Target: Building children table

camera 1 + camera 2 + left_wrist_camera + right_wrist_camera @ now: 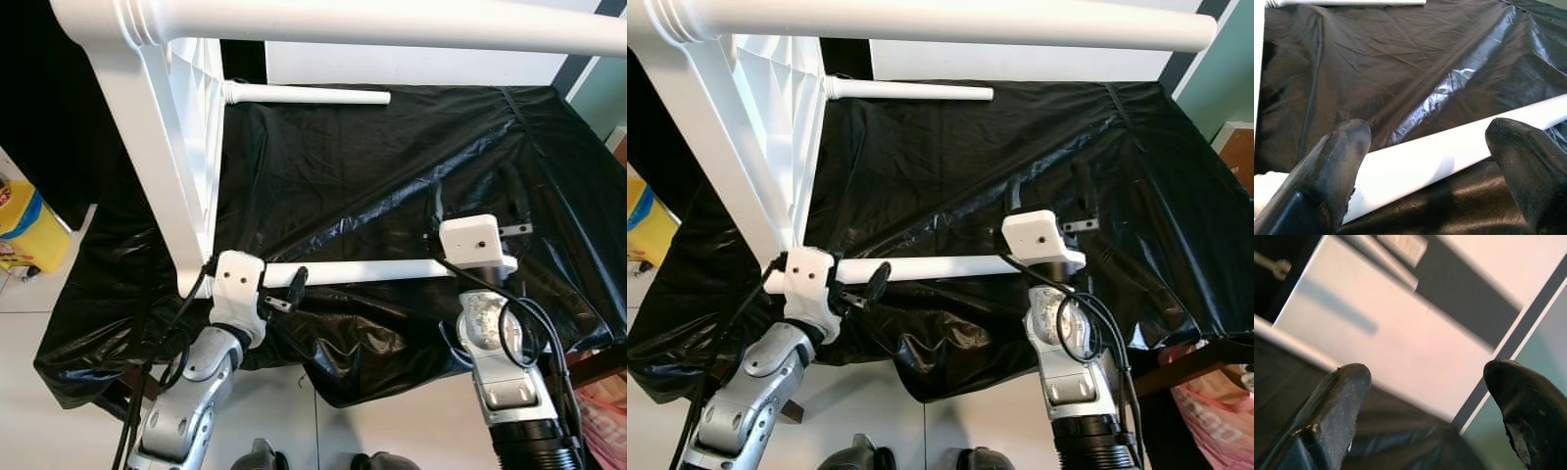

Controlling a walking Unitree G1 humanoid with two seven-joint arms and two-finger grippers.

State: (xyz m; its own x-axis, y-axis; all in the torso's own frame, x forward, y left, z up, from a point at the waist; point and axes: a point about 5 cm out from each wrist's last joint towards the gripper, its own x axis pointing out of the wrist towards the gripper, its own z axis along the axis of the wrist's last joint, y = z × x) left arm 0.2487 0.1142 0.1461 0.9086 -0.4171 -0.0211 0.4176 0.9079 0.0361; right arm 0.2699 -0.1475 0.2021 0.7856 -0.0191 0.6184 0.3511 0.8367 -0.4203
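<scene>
The white children's table stands on its side on a surface under black plastic sheeting (392, 166). Its top (181, 137) is upright at the left, and the legs stick out to the right. One leg (372, 22) crosses the top of the view, one (309, 95) lies far back, and the lowest leg (362, 271) runs just above the sheet. My left gripper (292, 286) is open at that lowest leg, close to the tabletop; the leg (1449, 154) lies across behind both fingertips. My right gripper (478, 201) is open and points up past the leg's free end, holding nothing.
A yellow container (29, 230) stands on the tiled floor at the left. A pink bag (602, 421) lies at the lower right. A white panel (411, 64) stands behind the covered surface. The sheet hangs over the near edge.
</scene>
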